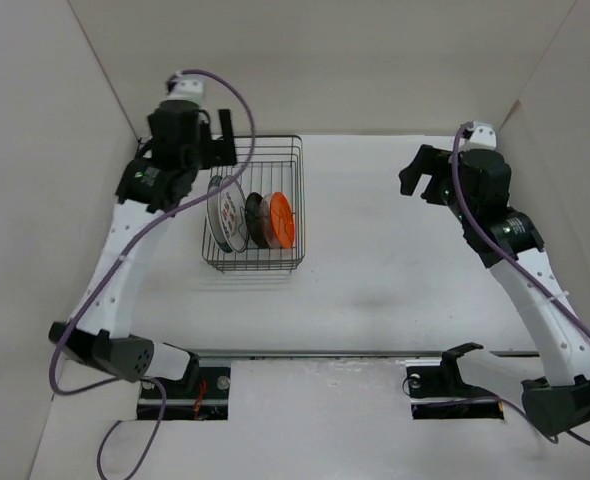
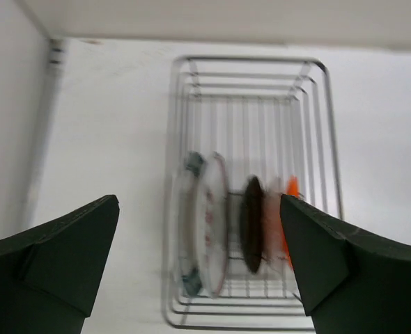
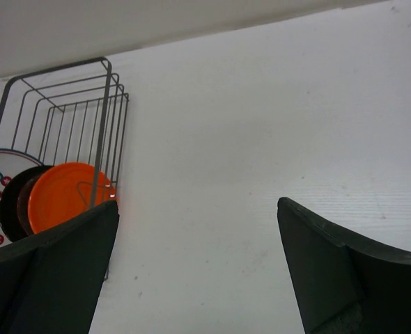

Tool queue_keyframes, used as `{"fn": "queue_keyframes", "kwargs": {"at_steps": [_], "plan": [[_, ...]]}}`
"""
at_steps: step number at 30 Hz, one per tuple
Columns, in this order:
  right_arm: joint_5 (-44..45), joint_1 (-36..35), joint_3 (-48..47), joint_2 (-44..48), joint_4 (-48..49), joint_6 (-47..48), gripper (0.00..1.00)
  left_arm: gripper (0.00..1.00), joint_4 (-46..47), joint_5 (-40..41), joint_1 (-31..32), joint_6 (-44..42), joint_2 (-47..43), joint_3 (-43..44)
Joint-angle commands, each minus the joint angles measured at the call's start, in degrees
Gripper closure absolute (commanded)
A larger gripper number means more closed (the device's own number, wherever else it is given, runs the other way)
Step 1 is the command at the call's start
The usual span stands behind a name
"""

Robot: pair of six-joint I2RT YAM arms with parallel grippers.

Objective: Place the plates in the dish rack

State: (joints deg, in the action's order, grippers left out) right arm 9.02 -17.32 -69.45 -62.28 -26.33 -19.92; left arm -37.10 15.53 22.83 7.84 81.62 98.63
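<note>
The dark wire dish rack (image 1: 300,190) stands at the back left of the table. Several plates stand upright in it, left to right: the patterned-rim plate (image 1: 217,213), the red-character plate (image 1: 233,215), the black plate (image 1: 254,218), a faint clear glass plate (image 2: 272,212) and the orange plate (image 1: 280,220). My left gripper (image 1: 222,140) hovers above the rack's far left side, open and empty; the left wrist view (image 2: 198,202) looks down on the plates, blurred. My right gripper (image 1: 425,175) is open and empty over bare table to the right, well apart from the rack (image 3: 108,104) and the orange plate (image 3: 63,195).
White walls enclose the table on the left (image 1: 35,150), back and right. The left wall is close to the left arm and the rack. Both arm bases sit at the near edge (image 1: 185,375).
</note>
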Motion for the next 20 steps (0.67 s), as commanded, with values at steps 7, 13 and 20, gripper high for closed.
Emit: {"fn": "queue_keyframes", "kwargs": {"at_steps": [7, 13, 20], "plan": [[10.3, -1.2, -10.7, 6.4, -16.2, 3.7, 0.00, 0.00, 3.9, 1.4, -16.8, -9.2, -19.6, -6.7], [10.3, -1.2, -10.7, 10.6, -17.0, 4.2, 0.00, 0.00, 3.3, 1.6, -16.9, -8.0, -28.1, -13.8], [10.3, -1.2, -11.8, 11.1, -18.8, 4.2, 0.00, 0.00, 1.4, -0.1, -16.9, -6.3, -30.5, -14.5]]}}
